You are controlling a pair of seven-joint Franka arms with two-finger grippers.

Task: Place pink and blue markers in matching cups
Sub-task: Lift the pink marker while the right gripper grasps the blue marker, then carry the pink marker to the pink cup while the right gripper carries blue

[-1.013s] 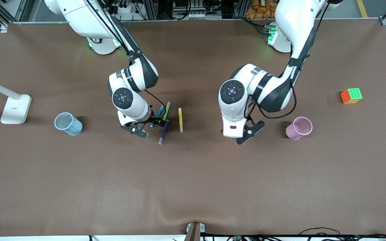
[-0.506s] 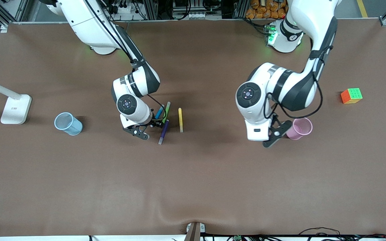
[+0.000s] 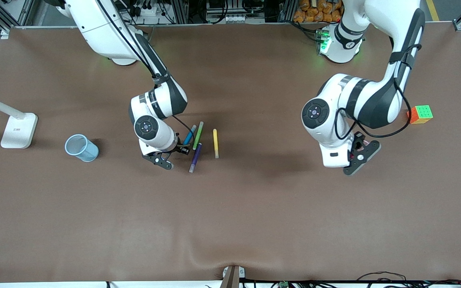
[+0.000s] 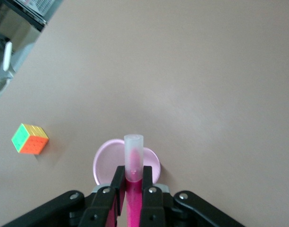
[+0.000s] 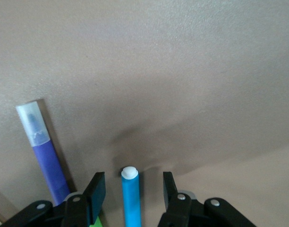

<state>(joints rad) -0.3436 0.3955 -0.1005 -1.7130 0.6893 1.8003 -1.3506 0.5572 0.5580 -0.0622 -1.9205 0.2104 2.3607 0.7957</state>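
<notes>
Pink marker (image 4: 133, 161) is pinched in left gripper (image 4: 133, 189) above pink cup (image 4: 104, 163); right gripper (image 5: 131, 189) jaws straddle blue marker (image 5: 131, 198), not touching.

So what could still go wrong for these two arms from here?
The left gripper, shut on the pink marker, hangs over the pink cup; released off-centre, the marker might hit the rim or tip that cup. The right gripper straddles the blue marker without gripping it, and the purple marker and green marker lie close beside, so its jaws may nudge those.
</notes>
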